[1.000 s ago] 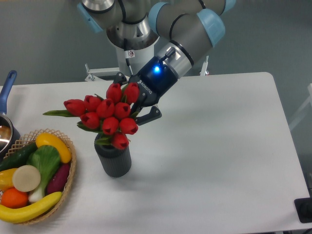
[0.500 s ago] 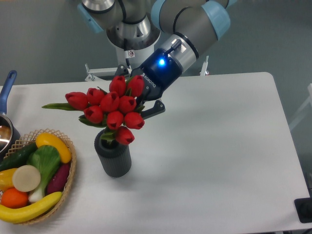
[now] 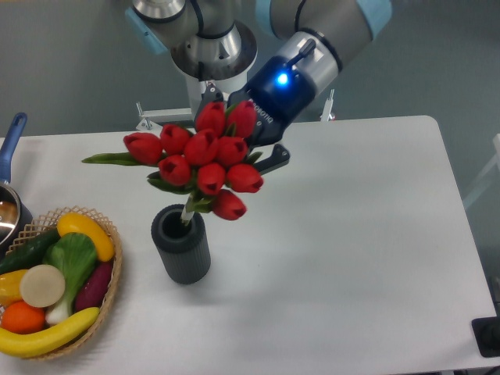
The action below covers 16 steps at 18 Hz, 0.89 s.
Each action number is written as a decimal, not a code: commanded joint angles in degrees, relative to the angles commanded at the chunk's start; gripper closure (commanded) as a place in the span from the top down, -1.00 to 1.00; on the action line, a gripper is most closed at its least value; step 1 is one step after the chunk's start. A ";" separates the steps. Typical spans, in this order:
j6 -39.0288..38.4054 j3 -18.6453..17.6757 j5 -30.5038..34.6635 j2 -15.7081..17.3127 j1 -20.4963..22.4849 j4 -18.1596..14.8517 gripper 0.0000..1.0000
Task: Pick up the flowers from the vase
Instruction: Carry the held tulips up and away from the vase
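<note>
Where the tabletop (image 3: 351,258) meets its left edge, you see a basket (image 3: 109,293) of fruit; just beside it stands the vase (image 3: 181,246). Above its mouth hang the flowers (image 3: 205,160), stem tips dipping just inside the rim. Behind the buds, your gripper (image 3: 248,150) is clamped on the bunch.

gripper (image 3: 248,153) fingertips behind flowers (image 3: 205,156)
</note>
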 joint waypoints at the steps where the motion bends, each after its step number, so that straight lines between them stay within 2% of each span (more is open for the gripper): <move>1: 0.44 0.35 0.00 -0.35 1.14 0.00 -0.14; 9: 3.87 4.13 0.44 -4.57 5.89 0.26 -0.14; 16: 5.54 3.34 0.35 -4.84 6.60 0.26 -0.14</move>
